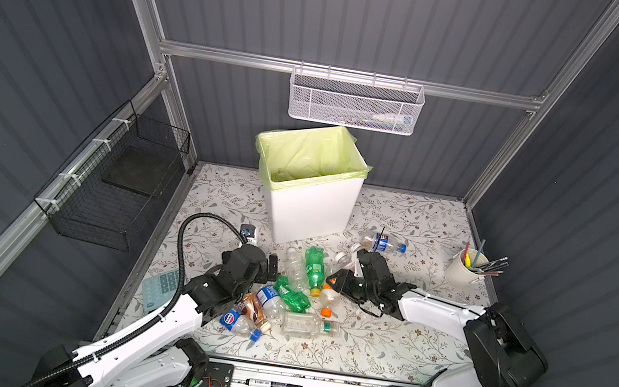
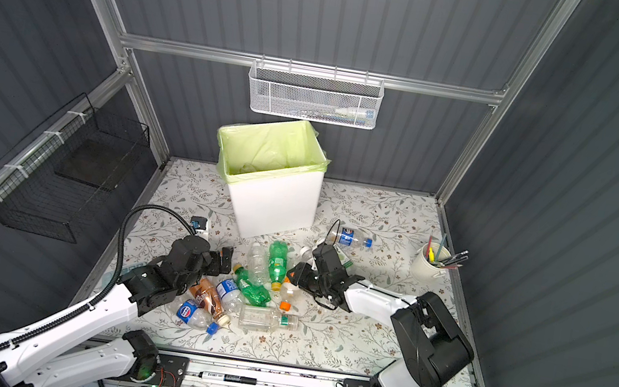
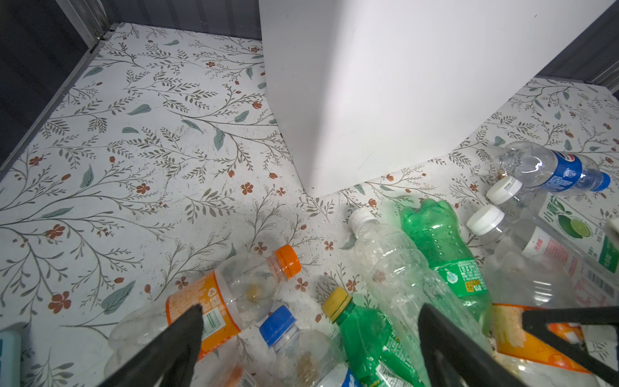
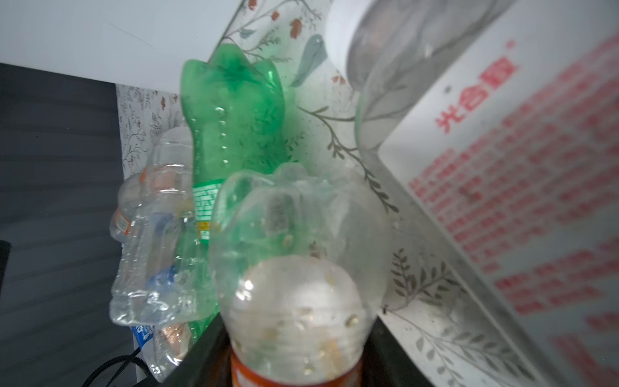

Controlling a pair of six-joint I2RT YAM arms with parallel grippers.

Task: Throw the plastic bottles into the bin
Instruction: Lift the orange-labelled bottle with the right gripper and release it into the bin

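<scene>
1. My left claw [image 3: 310, 313] stood wide open. Its two black fingers [image 3: 181, 335] were spread over the plastic bottles [image 3: 395, 268] at the bottom of the left wrist view and gripped nothing.
2. My right claw [image 4: 296, 338] was closed on a clear bottle with an orange label [image 4: 294, 301]. A black jaw pressed against each side of the label at the bottom centre of the right wrist view. I could not tell whether that bottle was clear of the worktop [image 1: 381, 340].
3. In both top views the right claw sat just right of frame centre, with its tip at the edge of the heap.
4. The heap lay at frame centre between my two claws, with the bottles on their sides and touching. I noted a green bottle [image 1: 314, 264] with a yellow cap, a crushed green bottle [image 1: 293, 297], a brown bottle [image 1: 253, 310] and a long clear bottle [image 1: 304, 324].
5. One blue-labelled bottle [image 1: 384, 243] lay apart from the heap, near the lower right corner of the bin [image 1: 309, 211].
6. The bin stood upright just above the heap at centre frame, with a yellow-green liner [image 1: 306, 152] folded over its rim.
7. A pen cup [image 1: 464, 269] stood at the right edge of the worktop, and a white mesh basket [image 1: 355, 103] hung on the rail above the bin.
</scene>
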